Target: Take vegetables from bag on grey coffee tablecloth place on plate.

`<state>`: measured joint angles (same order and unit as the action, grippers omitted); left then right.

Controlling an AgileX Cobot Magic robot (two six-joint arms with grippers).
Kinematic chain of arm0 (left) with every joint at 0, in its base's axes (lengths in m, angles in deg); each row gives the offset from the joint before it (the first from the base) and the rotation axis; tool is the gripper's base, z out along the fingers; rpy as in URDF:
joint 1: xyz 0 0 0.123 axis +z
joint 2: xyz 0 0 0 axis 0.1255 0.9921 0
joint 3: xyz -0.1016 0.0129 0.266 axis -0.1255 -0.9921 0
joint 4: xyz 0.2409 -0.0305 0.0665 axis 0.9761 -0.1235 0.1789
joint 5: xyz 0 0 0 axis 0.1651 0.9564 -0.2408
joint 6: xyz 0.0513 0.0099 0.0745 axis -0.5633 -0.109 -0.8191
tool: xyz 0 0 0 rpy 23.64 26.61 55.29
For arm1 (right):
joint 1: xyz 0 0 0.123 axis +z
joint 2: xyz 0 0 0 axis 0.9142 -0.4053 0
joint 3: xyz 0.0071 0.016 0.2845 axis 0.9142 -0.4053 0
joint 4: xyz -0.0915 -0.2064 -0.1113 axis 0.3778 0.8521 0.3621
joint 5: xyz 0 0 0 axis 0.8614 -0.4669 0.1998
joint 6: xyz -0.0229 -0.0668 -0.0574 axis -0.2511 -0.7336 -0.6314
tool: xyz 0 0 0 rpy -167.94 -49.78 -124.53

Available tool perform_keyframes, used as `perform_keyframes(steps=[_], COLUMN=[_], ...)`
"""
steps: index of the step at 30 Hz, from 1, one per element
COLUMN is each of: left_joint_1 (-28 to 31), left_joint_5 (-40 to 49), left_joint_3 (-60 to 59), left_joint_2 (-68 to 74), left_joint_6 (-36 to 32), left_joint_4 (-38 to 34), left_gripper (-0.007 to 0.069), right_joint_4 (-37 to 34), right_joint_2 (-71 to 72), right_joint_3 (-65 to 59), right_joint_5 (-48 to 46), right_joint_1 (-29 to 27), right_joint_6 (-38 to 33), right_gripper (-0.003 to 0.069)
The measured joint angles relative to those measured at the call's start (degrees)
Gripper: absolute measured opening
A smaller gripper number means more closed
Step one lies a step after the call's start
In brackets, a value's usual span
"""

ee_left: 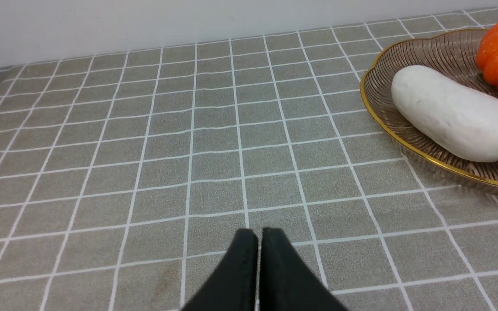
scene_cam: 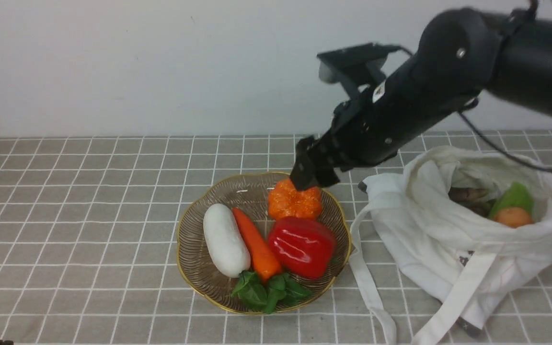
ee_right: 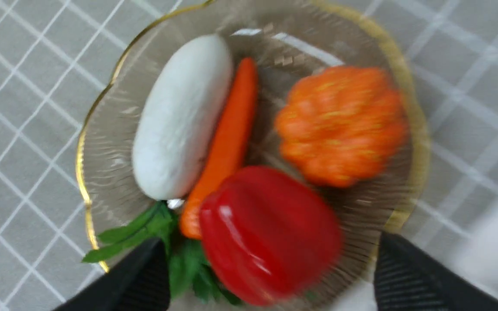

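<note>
1. The red bell pepper [scene_cam: 302,247] is lying on the plate [scene_cam: 192,249], lower right of the dish and just below centre of the front frame. It is resting on its side, and no stem is showing.
2. It is blocky with only a slight long axis, which is running roughly upper left to lower right in the front view.
3. The pepper is touching or nearly touching the pumpkin [scene_cam: 295,201] above it. The carrot [scene_cam: 256,244] is lying just to its left, with the white vegetable [scene_cam: 225,247] beyond that and green leaves [scene_cam: 269,290] at the plate's lower edge.
4. The right gripper [scene_cam: 312,179] is hovering over the pumpkin at the plate's upper edge. The pepper is sitting below it in frame, clear of it.
5. The right wrist view is showing the fingers [ee_right: 136,280] spread wide and gripping nothing, with the pepper framed between them.
6. Judgement: the pepper is placed and the claw is free.
7. The bag [scene_cam: 448,239] is slumping at right of frame on the grey coffee tablecloth [scene_cam: 89,215], mouth open, with green and orange items showing inside.
8. Judgement: the right arm is far nearer the bag, so any next pick is going rightward from the claw.
9. The left gripper [ee_left: 259,242] is sitting pinched together over bare cloth, well apart from the plate.
</note>
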<state>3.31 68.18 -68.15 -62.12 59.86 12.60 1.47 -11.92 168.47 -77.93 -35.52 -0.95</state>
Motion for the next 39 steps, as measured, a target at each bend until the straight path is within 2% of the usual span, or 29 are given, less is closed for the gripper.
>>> perform_keyframes(steps=[4,5,6,8,11,15,17,21,22,25,27,32,39], left_joint_1=[0.0,0.0,0.0,0.0,0.0,0.0,0.0,0.0,0.0,0.0,0.0,0.0,0.0], left_joint_5=[0.0,0.0,0.0,0.0,0.0,0.0,0.0,0.0,0.0,0.0,0.0,0.0,0.0], left_joint_3=[0.0,0.0,0.0,0.0,0.0,0.0,0.0,0.0,0.0,0.0,0.0,0.0,0.0], left_joint_2=[0.0,0.0,0.0,0.0,0.0,0.0,0.0,0.0,0.0,0.0,0.0,0.0,0.0], left_joint_6=[0.0,0.0,0.0,0.0,0.0,0.0,0.0,0.0,0.0,0.0,0.0,0.0,0.0], left_joint_4=[0.0,0.0,0.0,0.0,0.0,0.0,0.0,0.0,0.0,0.0,0.0,0.0,0.0], left_gripper=[-0.0005,-0.0005,-0.0005,-0.0005,-0.0005,-0.0005,-0.0005,-0.0005,-0.0005,-0.0005,-0.0005,-0.0005,-0.0005], right_joint_4=[11.8,11.8,15.3,18.9,20.5,21.1,21.1,20.3,20.2,19.1,18.9,18.3,19.4], right_joint_2=[8.9,10.1,14.5,21.7,31.5,45.5,54.2,68.7,69.5,81.5,86.0,90.6,91.3], right_joint_3=[3.4,3.4,3.6,3.7,2.0,-7.3,-16.4,-34.5,-35.4,-49.7,-55.6,-64.6,-68.9], right_joint_5=[-5.2,-5.3,-6.3,-7.3,-6.1,-0.1,4.9,19.4,19.4,32.5,36.6,38.5,38.7], right_joint_1=[0.0,0.0,0.0,0.0,0.0,0.0,0.0,0.0,0.0,0.0,0.0,0.0,0.0], right_joint_6=[7.8,7.8,10.5,14.7,18.2,19.5,19.7,21.5,21.6,25.7,27.6,29.4,29.8], right_gripper=[0.0318,0.0303,0.0189,0.0058,0.0001,-0.0013,-0.0014,-0.0015,-0.0015,-0.0015,-0.0015,-0.0015,-0.0015])
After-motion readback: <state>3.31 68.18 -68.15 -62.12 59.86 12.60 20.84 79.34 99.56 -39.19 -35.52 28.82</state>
